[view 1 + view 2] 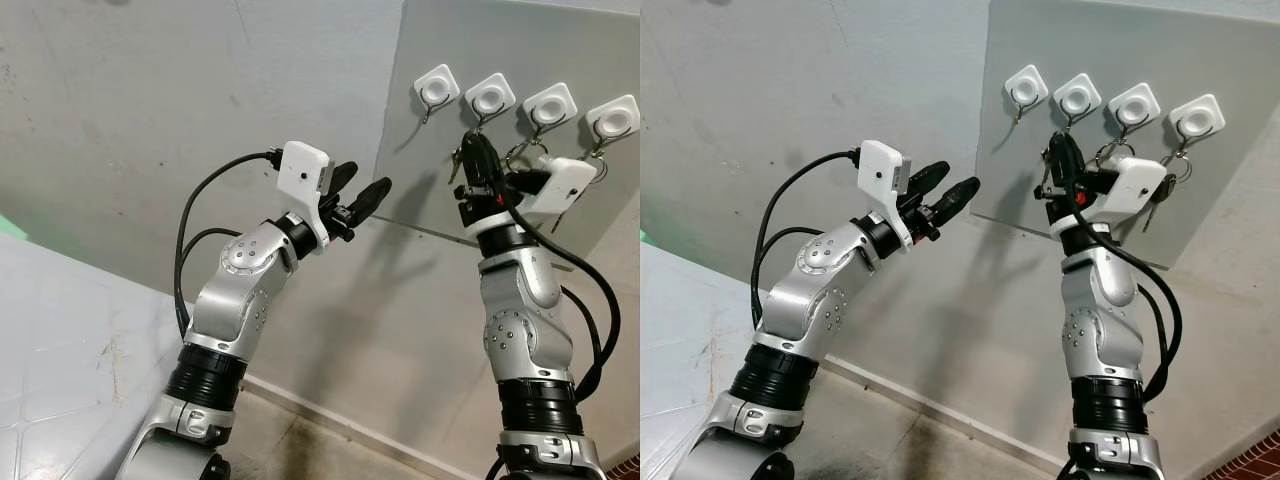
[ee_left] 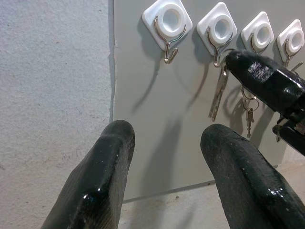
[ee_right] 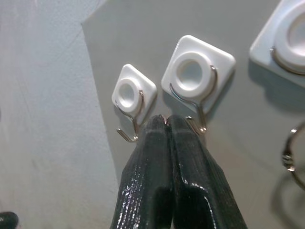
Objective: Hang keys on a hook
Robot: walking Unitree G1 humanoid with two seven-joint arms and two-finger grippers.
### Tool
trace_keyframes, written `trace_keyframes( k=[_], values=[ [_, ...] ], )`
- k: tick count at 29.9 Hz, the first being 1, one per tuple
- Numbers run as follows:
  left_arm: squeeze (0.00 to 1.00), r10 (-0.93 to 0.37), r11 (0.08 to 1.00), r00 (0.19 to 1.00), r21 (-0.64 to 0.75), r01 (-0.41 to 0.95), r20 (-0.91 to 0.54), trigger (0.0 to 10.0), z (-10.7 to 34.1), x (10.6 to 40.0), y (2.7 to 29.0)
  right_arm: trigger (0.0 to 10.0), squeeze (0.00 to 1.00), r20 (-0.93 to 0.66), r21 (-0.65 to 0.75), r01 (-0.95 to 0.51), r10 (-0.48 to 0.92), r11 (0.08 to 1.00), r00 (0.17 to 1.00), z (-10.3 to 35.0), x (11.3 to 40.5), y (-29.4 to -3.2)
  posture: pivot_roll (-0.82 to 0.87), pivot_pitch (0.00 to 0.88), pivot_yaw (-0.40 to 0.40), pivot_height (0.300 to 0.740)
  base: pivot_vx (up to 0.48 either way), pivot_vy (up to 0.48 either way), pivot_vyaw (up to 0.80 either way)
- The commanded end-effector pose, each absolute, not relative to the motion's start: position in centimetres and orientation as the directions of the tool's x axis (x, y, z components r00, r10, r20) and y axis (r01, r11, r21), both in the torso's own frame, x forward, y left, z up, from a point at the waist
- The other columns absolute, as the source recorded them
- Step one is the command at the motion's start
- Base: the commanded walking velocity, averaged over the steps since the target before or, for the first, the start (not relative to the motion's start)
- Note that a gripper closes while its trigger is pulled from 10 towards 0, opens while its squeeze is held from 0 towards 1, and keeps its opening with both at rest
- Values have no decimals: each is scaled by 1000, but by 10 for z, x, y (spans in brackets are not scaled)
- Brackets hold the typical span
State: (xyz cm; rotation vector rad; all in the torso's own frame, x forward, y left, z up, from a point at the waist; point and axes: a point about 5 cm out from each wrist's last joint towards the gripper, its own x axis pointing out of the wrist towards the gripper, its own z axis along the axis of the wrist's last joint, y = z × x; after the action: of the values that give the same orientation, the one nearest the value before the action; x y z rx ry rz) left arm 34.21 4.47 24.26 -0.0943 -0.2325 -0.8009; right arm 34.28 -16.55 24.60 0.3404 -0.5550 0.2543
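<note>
On the wall: grey panel carrying four white hooks in a row, all diamond-set.
Right gripper: up at the second hook, black fingers pressed together, tips just under its wire curl.
Key: dangling from the gripper's fingertips, right beside that second hook, not yet on it.
First hook: bare wire.
Third hook: key ring with small keys hanging below, partly behind the right gripper.
Fourth hook: another ring hangs there.
Left gripper: raised short of the panel, fingers spread, holding nothing.
</note>
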Motion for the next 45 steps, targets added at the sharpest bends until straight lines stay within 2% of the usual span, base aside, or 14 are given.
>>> trace_keyframes(
  k=[1, 18, 22, 32, 35, 45],
  values=[
    [0, -708, 685, 656, 32, 727, 261, 10000, 253, 342, 43, 10000, 0, 589, 255, -335, 129, 907, 798, 258, 342, -167, -6, 0, 0, 740, 0, 0, 0],
    [0, -706, 686, 657, 25, 727, 264, 10000, 255, 342, 44, 10000, 0, 577, 377, -364, 91, 852, 811, 254, 342, -169, -4, 0, 2, 740, 0, 0, 0],
    [0, -704, 687, 658, 22, 726, 267, 10000, 256, 342, 44, 10000, 0, 557, 457, -385, 79, 802, 826, 248, 343, -167, -2, 0, 4, 740, 0, 0, 0],
    [0, -700, 690, 662, 18, 723, 269, 10000, 257, 342, 45, 10000, 0, 546, 531, -407, 67, 743, 835, 244, 344, -165, 6, 0, 2, 740, 0, 0, 0],
    [0, -698, 691, 663, 13, 722, 269, 10000, 257, 342, 46, 10000, 0, 543, 592, -425, 51, 684, 838, 242, 344, -165, 7, 0, 1, 740, 0, 0, 0],
    [0, -697, 692, 664, 10, 722, 272, 10000, 257, 342, 46, 10000, 0, 577, 620, -474, 46, 626, 815, 247, 341, -167, 6, 0, 0, 740, 0, 0, 0]
  ],
)
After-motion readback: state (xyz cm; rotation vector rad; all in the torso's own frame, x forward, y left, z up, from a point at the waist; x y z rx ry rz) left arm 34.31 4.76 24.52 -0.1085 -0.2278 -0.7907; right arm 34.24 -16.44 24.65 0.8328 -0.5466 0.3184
